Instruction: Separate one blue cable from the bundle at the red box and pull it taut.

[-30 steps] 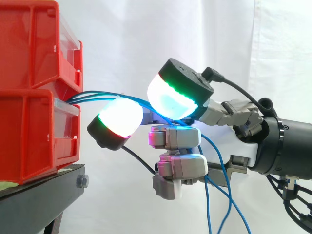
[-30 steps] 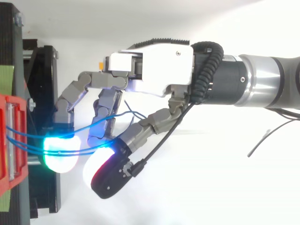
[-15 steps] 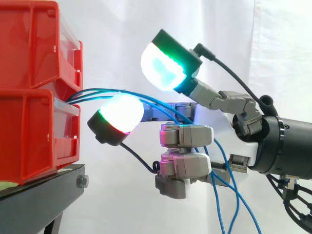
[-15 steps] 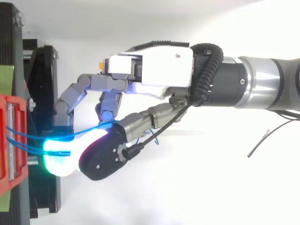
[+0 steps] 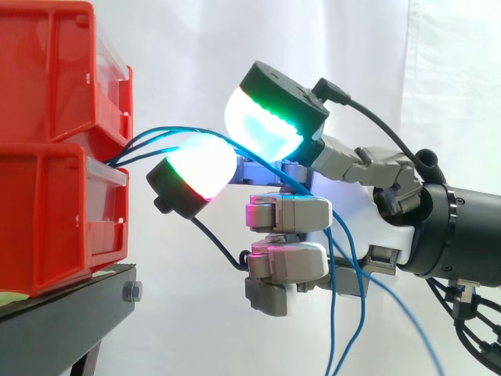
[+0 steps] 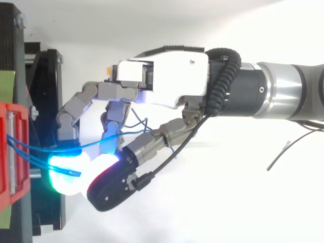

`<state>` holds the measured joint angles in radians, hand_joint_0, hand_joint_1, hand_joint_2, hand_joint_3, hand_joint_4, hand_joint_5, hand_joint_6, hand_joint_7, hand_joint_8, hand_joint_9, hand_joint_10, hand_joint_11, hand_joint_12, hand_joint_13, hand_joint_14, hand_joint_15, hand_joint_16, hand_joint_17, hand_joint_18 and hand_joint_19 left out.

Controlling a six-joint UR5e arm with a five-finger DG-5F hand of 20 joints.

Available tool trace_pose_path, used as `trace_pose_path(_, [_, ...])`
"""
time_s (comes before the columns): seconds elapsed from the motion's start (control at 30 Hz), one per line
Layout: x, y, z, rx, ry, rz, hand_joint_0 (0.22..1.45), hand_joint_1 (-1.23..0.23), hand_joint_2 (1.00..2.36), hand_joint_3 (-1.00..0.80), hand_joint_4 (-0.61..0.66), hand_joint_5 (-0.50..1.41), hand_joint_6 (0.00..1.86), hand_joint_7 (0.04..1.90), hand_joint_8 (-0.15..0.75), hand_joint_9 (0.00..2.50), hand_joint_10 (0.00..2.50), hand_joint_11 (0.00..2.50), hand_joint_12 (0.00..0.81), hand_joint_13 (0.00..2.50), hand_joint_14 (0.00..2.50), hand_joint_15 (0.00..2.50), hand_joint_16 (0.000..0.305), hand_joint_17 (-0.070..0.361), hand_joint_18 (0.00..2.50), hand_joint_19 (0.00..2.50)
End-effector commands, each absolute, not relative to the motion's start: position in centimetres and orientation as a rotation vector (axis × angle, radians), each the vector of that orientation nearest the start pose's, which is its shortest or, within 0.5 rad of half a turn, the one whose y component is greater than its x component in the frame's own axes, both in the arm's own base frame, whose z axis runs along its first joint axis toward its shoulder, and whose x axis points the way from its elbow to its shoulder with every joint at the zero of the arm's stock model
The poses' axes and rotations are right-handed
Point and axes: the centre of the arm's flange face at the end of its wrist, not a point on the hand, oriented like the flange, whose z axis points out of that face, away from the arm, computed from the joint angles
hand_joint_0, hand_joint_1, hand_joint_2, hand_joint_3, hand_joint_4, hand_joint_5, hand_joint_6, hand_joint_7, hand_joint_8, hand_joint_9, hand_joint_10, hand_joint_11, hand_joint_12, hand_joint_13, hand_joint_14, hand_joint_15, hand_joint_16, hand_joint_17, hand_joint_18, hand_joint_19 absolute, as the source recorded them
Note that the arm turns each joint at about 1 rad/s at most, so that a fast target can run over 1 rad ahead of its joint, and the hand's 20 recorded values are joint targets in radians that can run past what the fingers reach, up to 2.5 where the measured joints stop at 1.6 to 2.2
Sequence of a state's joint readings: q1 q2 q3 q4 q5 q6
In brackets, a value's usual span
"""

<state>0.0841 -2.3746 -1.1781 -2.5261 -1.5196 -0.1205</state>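
Blue thin cables (image 5: 141, 141) leave stacked red plastic bins (image 5: 55, 211) at left and run level, rightward, into robot hand (image 6: 172, 76). Glowing pads (image 5: 200, 168) pressed together, pinching cable; one or several, cannot tell. Slack hangs below hand. Tautening pull likely rightward, away from bins.

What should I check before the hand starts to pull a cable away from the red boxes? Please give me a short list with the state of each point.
1. Grip: the hand has its pads closed on the blue cables near the red boxes: ok.
2. Only one cable in the grip: cannot tell; several run in together.
3. Cable taut: not ok; the cables arc slack from the boxes.
4. Hand apart from the boxes: ok.
5. Free run behind the hand: not ok; loose lengths hang across the curled fingers and might snag.
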Motion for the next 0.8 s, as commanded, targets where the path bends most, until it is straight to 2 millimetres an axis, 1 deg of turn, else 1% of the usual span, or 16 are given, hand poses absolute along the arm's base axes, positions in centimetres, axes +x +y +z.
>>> trace_pose_path(0.0, [79.20,-7.17,22.32,0.967,1.124,1.233,0.79,-0.90,1.00,-0.50,-0.14,-0.18,0.97,0.81,0.135,1.30,0.01,1.85,0.319,1.26,0.03,1.17,0.050,0.112,1.02,0.88])
trace_pose_path(0.07, [79.19,-7.17,22.30,0.966,1.126,1.230,0.77,-0.92,1.00,-0.50,-0.12,-0.18,0.97,0.80,0.140,1.30,0.01,1.85,0.317,1.26,0.03,1.17,0.050,0.113,1.03,0.85])
trace_pose_path(0.17, [79.19,-7.04,22.29,0.962,1.131,1.228,0.70,-0.95,1.00,-0.50,-0.03,-0.17,0.97,0.77,0.156,1.30,0.01,1.84,0.322,1.25,0.03,1.17,0.050,0.113,1.02,0.87])
trace_pose_path(0.23, [79.18,-7.16,22.29,0.963,1.130,1.227,0.60,-0.98,1.00,-0.50,0.00,-0.16,0.96,0.76,0.164,1.31,0.01,1.83,0.327,1.25,0.03,1.16,0.050,0.113,1.02,0.88])
trace_pose_path(0.27, [79.20,-7.03,22.30,0.961,1.130,1.229,0.60,-0.98,1.00,-0.50,0.00,-0.16,0.96,0.77,0.162,1.31,0.01,1.83,0.327,1.25,0.03,1.16,0.050,0.113,1.02,0.88])
trace_pose_path(0.33, [79.19,-7.16,22.30,0.962,1.129,1.228,0.52,-1.00,1.00,-0.50,0.02,-0.15,0.96,0.75,0.179,1.32,0.01,1.83,0.343,1.26,0.03,1.16,0.053,0.120,1.03,0.88])
trace_pose_path(0.37, [79.20,-7.15,22.32,0.961,1.127,1.228,0.52,-1.00,1.00,-0.50,0.02,-0.15,0.96,0.75,0.179,1.33,0.01,1.82,0.348,1.26,0.03,1.16,0.053,0.120,1.03,0.88])
trace_pose_path(0.47, [79.19,-7.16,22.30,0.962,1.129,1.228,0.47,-0.98,1.00,-0.50,0.03,-0.14,0.95,0.74,0.198,1.34,0.01,1.79,0.370,1.28,0.03,1.15,0.057,0.128,1.06,0.88])
trace_pose_path(0.53, [79.19,-7.02,22.29,0.961,1.132,1.229,0.44,-0.91,1.00,-0.50,0.04,-0.13,0.95,0.73,0.221,1.37,0.00,1.74,0.388,1.30,0.03,1.14,0.060,0.135,1.09,0.88])
trace_pose_path(0.57, [79.19,-7.02,22.29,0.961,1.132,1.229,0.44,-0.90,1.00,-0.50,0.04,-0.12,0.94,0.74,0.215,1.38,0.01,1.74,0.384,1.30,0.03,1.14,0.060,0.134,1.09,0.88])
trace_pose_path(0.6, [79.19,-7.02,22.29,0.961,1.132,1.229,0.43,-0.82,1.00,-0.50,0.04,-0.12,0.94,0.74,0.217,1.40,0.01,1.73,0.388,1.30,0.02,1.13,0.061,0.136,1.10,0.88])
trace_pose_path(0.63, [79.16,-7.14,22.27,0.963,1.132,1.227,0.45,-0.70,1.00,-0.50,0.04,-0.12,0.93,0.75,0.206,1.41,0.01,1.69,0.385,1.31,0.03,1.13,0.060,0.135,1.10,0.89])
trace_pose_path(0.67, [79.16,-7.14,22.27,0.963,1.132,1.227,0.45,-0.68,1.00,-0.50,0.04,-0.11,0.93,0.75,0.212,1.42,0.01,1.69,0.385,1.31,0.03,1.13,0.059,0.133,1.10,0.90])
trace_pose_path(0.7, [79.19,-7.02,22.29,0.961,1.132,1.229,0.46,-0.58,1.00,-0.50,0.04,-0.11,0.92,0.76,0.205,1.42,0.01,1.69,0.373,1.31,0.03,1.14,0.058,0.131,1.09,0.90])
trace_pose_path(0.73, [79.19,-7.02,22.29,0.961,1.132,1.229,0.49,-0.52,1.00,-0.50,0.02,-0.11,0.92,0.78,0.174,1.41,0.01,1.70,0.362,1.30,0.03,1.15,0.056,0.125,1.07,0.92])
trace_pose_path(0.77, [79.17,-7.14,22.29,0.962,1.131,1.228,0.54,-0.45,1.00,-0.50,0.01,-0.12,0.91,0.80,0.167,1.41,0.02,1.70,0.338,1.29,0.03,1.16,0.051,0.114,1.04,0.95])
